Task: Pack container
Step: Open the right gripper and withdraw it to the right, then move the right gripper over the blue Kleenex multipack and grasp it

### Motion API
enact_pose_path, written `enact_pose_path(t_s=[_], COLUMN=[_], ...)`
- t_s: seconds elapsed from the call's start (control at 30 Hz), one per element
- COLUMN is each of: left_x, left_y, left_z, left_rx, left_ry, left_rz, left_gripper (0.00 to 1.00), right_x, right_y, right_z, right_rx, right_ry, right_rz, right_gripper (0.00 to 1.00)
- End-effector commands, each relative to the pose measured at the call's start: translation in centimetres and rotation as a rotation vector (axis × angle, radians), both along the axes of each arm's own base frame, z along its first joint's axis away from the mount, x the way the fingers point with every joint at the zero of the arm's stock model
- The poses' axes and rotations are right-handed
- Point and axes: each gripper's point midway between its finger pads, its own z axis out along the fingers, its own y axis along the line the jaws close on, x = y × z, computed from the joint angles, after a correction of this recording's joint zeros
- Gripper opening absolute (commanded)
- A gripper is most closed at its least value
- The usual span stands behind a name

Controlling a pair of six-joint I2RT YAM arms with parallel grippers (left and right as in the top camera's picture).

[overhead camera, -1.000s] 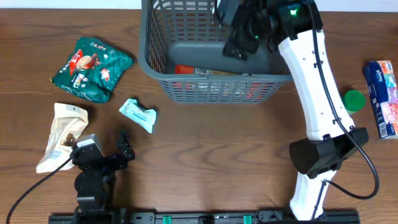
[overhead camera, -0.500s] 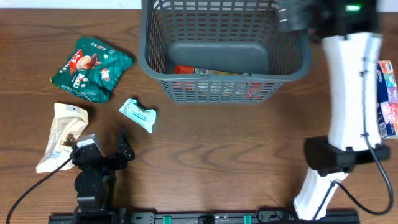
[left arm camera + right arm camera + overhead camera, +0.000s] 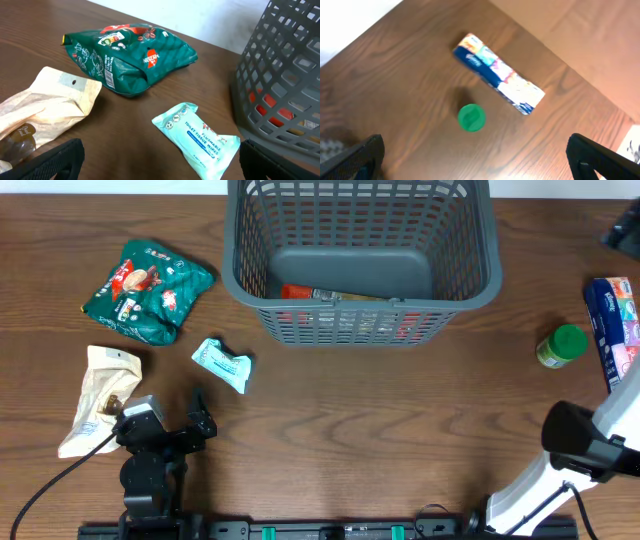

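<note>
The container (image 3: pixel 240 280) is a dark grey slotted basket at the back centre, with a red packet (image 3: pixel 310 293) lying inside along its near wall. My left gripper (image 3: pixel 162 165) rests open low at the front left. A light blue wipes packet (image 3: pixel 197 140) lies just ahead of it, nearer its right finger, untouched. My right gripper (image 3: pixel 480 162) hangs open and empty high above the table's right side. Below and ahead of it stands a green-capped bottle (image 3: pixel 471 117), with a colourful tissue pack (image 3: pixel 497 73) beyond. In the overhead view only a dark bit of this gripper shows at the right edge.
A green snack bag (image 3: pixel 148 290) and a beige pouch (image 3: pixel 100 395) lie at the left. The wipes packet (image 3: pixel 222 364) sits between them and the basket. The bottle (image 3: pixel 562 346) and tissue pack (image 3: pixel 615 335) are at the far right, well beyond the right arm's base (image 3: pixel 585 445).
My right arm has swung from over the basket out to the far right, uncovering the green-capped bottle. The left arm has not moved.
</note>
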Motion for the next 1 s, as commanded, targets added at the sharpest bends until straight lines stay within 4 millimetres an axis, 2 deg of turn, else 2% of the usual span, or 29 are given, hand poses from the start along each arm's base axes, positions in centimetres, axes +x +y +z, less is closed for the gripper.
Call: enact_pose_path(t_s=[0.0,0.17,0.3,0.43,0.57,0.73,0.87,0.97], left_x=[-0.2,-0.2,-0.2,-0.2,-0.2,-0.2,-0.2,-0.2], left_y=[0.4,0.4,0.4,0.4,0.4,0.4,0.4,0.4], left_z=[-1.2,-1.2,-1.2,-1.2,-1.2,-1.2,-1.2,-1.2], left_rx=[0.001,0.001,0.001,0.001,0.001,0.001,0.001,0.001], left_ry=[0.036,0.036,0.036,0.036,0.036,0.036,0.036,0.036], left_rz=[0.022,0.022,0.022,0.022,0.022,0.022,0.022,0.022], left_gripper=[0.98,0.99,0.99,0.99,0.99,0.98,0.99,0.98], right_x=[-1.3,-2.6,-3.0,-2.3,-2.2,-2.7,-4.2,-4.7], right_y=[-1.9,-3.8,-4.4,-3.7,-3.9,-4.6,-6.0,-6.2], right_z=[0.3,-0.6,-1.6,-2.1,-1.9,-1.7,-1.9,-3.5], right_rx=[0.019,0.05,0.096,0.16,0.152,0.076,0.021,0.059], right_ry=[-0.043,-0.052,-0.067,-0.092,-0.099,-0.027,-0.018,-0.021], right_rz=[-0.121,-0.233,-0.315,-0.301,-0.299,-0.235,-0.385,-0.488], right_gripper=[0.99,0.99,0.99,0.99,0.99,0.99,0.99,0.99])
